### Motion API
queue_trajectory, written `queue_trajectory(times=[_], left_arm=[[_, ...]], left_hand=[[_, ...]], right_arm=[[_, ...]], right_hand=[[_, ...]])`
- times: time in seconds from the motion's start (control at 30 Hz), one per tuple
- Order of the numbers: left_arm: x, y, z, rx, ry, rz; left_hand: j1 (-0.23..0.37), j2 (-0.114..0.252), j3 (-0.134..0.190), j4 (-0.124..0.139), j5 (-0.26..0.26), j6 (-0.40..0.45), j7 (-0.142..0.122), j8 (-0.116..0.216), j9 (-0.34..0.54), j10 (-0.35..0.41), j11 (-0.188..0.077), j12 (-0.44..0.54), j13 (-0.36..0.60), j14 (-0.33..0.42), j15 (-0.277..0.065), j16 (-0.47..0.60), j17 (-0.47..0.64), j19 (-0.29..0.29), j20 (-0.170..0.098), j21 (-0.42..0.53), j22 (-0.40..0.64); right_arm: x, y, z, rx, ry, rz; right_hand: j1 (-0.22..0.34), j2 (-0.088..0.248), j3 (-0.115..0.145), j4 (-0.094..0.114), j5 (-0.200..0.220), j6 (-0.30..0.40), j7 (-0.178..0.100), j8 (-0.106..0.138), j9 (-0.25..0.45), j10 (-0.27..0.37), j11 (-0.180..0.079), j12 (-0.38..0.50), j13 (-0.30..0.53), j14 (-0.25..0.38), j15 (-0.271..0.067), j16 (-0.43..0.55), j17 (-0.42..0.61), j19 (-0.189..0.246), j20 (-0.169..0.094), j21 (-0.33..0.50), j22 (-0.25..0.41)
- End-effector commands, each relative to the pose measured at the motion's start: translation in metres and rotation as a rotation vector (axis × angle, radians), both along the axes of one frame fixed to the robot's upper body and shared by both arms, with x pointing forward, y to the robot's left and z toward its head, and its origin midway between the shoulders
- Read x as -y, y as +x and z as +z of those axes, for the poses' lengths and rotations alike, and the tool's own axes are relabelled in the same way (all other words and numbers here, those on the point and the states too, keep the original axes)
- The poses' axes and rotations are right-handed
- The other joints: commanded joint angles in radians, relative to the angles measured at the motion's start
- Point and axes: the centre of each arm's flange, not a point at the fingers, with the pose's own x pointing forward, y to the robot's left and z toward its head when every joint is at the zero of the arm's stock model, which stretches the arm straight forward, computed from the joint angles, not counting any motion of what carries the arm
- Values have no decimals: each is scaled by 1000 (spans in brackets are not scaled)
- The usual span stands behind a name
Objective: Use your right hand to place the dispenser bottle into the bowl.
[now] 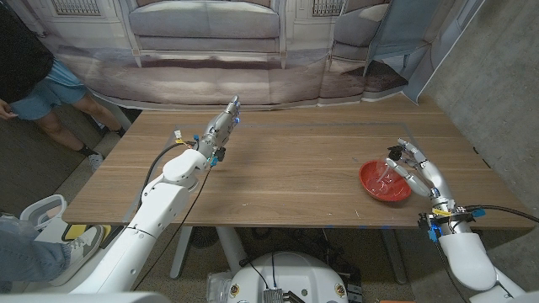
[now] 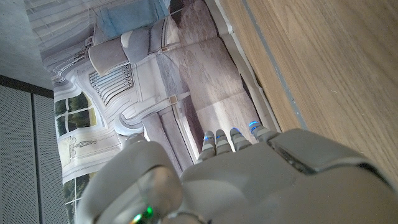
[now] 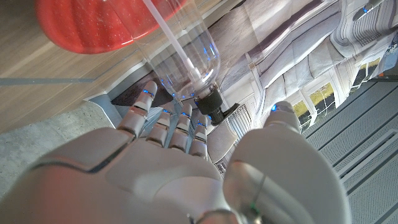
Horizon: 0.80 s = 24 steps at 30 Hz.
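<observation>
A red bowl (image 1: 375, 190) sits near the table's right front edge. A clear dispenser bottle (image 1: 388, 171) with a black pump top leans in it, its base down in the bowl and its pump end sticking up over the rim. My right hand (image 1: 418, 171) hovers just right of the bowl with fingers straight and the thumb apart. In the right wrist view the bottle (image 3: 186, 56) and its black pump stand just beyond my right hand's (image 3: 174, 155) fingertips (image 3: 186, 118), above the bowl (image 3: 81, 28); I cannot tell if they touch. My left hand (image 1: 221, 128) stretches empty over the table's far left.
The wooden table (image 1: 295, 168) spreads bare between the two hands. A person (image 1: 34, 76) stands beyond the far left corner. A printed sofa backdrop (image 2: 124, 81) hangs behind the table, past my left hand (image 2: 249, 168).
</observation>
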Motion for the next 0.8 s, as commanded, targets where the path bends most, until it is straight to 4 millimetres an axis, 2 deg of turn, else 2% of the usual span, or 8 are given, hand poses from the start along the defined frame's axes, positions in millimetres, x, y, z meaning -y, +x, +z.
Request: queue_trajectory(times=[0.03,0.37,0.5,0.8], left_arm=[[-2,1,1,3,1,-3],[-3,6,1,2,-2,-11],[-4,8,1,1,-4,-13],[-10,7,5,17,-12,-6]], left_hand=[[-2,10,-10,3,-2,-2,2,-3,4,-4,2,1,4,-7,6,-1,2,-5,-1,4,4],[-1,10,-12,2,-2,-1,1,-3,4,-3,0,1,4,-7,6,-1,2,-5,-3,4,4],[0,11,-13,2,-2,0,3,-3,4,-5,4,1,4,-8,8,-1,2,-3,-16,4,4],[1,12,-15,2,-2,0,5,-3,4,-6,6,0,4,-9,10,-2,2,-4,-21,4,4]], right_arm=[[3,-6,16,31,-6,-10],[4,-10,28,54,-20,-14],[5,-12,32,68,-20,-27],[6,-13,44,101,-29,-44]], right_hand=[[-15,1,-6,-1,8,8,0,10,3,7,4,6,0,6,2,6,-1,8,1,4,2],[-20,2,-10,2,13,12,1,12,2,10,3,7,-2,8,2,7,-1,10,-2,4,1],[-21,3,-11,2,15,13,2,13,2,11,3,7,-2,13,0,8,-2,11,-5,4,1],[-24,4,-14,4,20,14,1,14,2,16,4,9,-3,16,2,9,-3,9,-9,2,1]])
